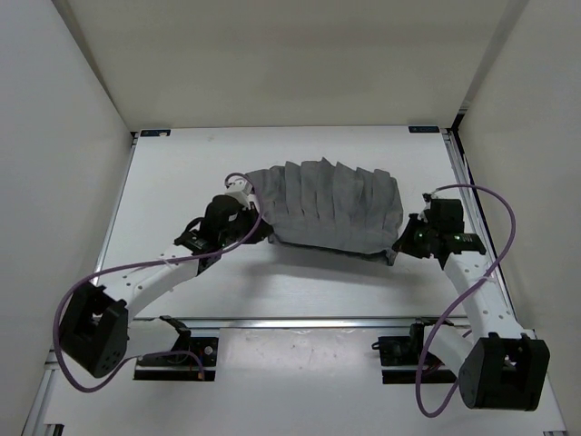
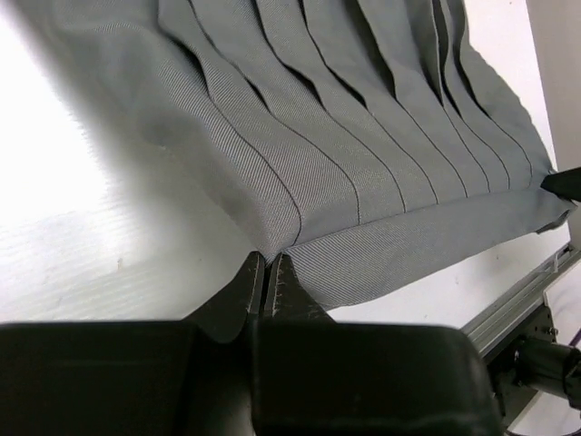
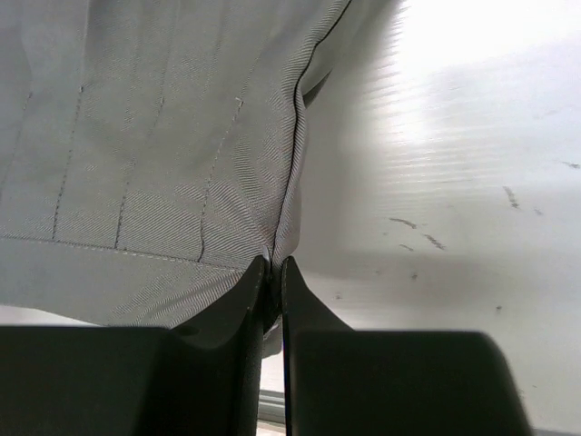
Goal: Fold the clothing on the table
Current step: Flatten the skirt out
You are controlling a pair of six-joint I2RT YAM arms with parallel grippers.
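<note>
Overhead camera: one medium-grey pleated fabric garment lies spread on the flat white table with silver rails, about mid-table and a little to the right. Its pleats run far to near. A darker strip shows under the near edge; I cannot tell whether it is shadow or inner side.

The left gripper sits at the garment's near-left corner and the right gripper at its near-right corner. From above, the black fingertips meet the cloth at both corners, but this view does not show the grip itself.

Left wrist camera settles it for that side. The two black fingertips are pressed together right at the corner where the plain band meets the first pleat, nipping the cloth edge.

Right wrist camera: the fingers are closed with only a thin gap between them, and the seamed side edge of the garment runs down into that gap. The cloth is pinched.

Count:
- one garment
- two arms
- two grippers
- two purple cables, one looping beside each arm

The left cable arcs up just beside the garment's left edge.

Surroundings: white walls on three sides. A silver rail shows past the hem in the left wrist view. Black gripper housing fills the bottom of each wrist picture.
</note>
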